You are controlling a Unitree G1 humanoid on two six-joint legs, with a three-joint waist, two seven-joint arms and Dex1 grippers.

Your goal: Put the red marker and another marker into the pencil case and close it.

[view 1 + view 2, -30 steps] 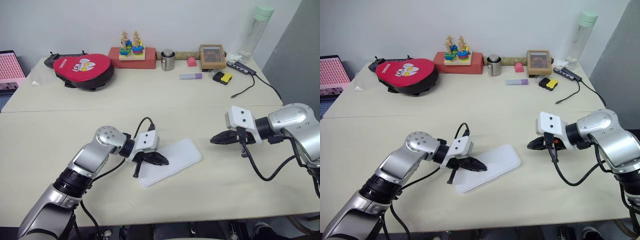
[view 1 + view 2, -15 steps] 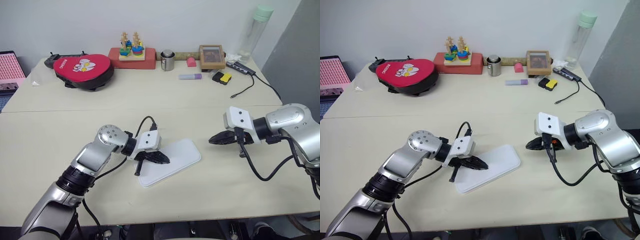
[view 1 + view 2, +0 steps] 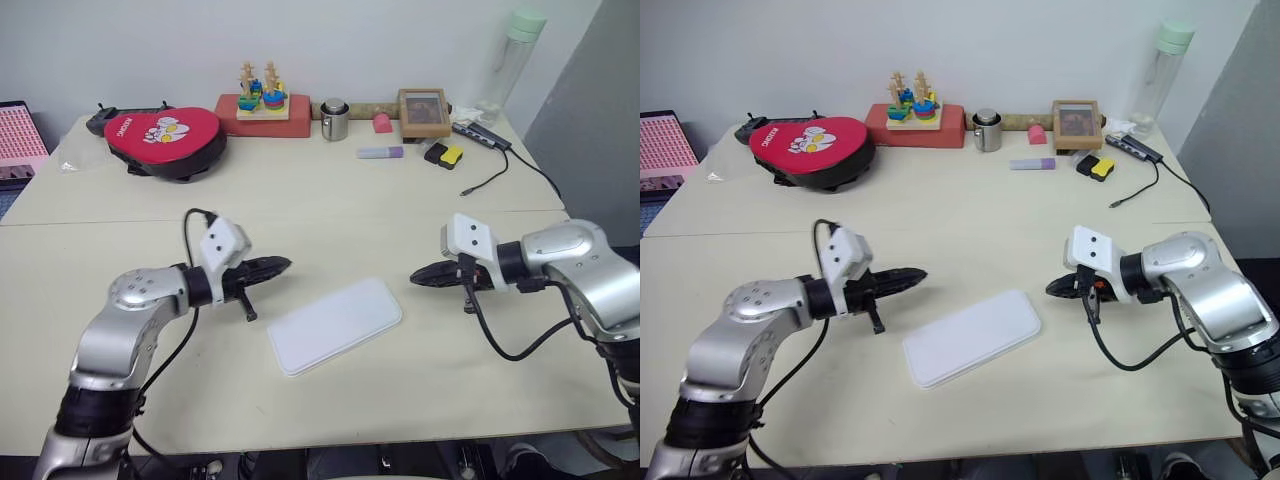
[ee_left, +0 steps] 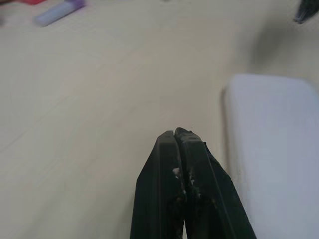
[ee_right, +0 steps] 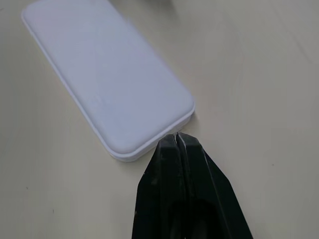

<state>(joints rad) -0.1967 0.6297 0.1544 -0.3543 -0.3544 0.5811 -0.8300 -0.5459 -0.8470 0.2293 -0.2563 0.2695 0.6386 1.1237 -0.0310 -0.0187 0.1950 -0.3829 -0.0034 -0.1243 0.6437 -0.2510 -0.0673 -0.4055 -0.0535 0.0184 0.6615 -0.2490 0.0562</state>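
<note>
White plastic pencil case (image 3: 335, 324) lies shut and flat on the pale beige table (image 3: 300, 200), at the centre of the near half, its long side running from about 8 o'clock to 2 o'clock. No red marker or pink highlighter is visible on the table near it; judging by the closed lid, both are probably inside and the task looks nearly or fully done.

The left gripper (image 3: 281, 265) hangs above the table at about 10 o'clock from the case, clear of it, its two black fingers pressed together and holding nothing. The right gripper (image 3: 416, 276) sits at about 3 o'clock from the case, near its short end but not touching, fingers likewise pressed together and empty. Both tips point inward toward the case, which fits hands that have no more to grasp there.

Along the far edge of the table stand a red pouch (image 3: 165, 137) with cartoon figures and white lettering too small to read, a wooden stacking toy (image 3: 262, 92) on a red base, a metal cup (image 3: 334, 120), a small picture frame (image 3: 425, 112), a purple-and-white highlighter (image 3: 381, 153), and a pale green bottle (image 3: 510, 60). No other writing can be read.
</note>
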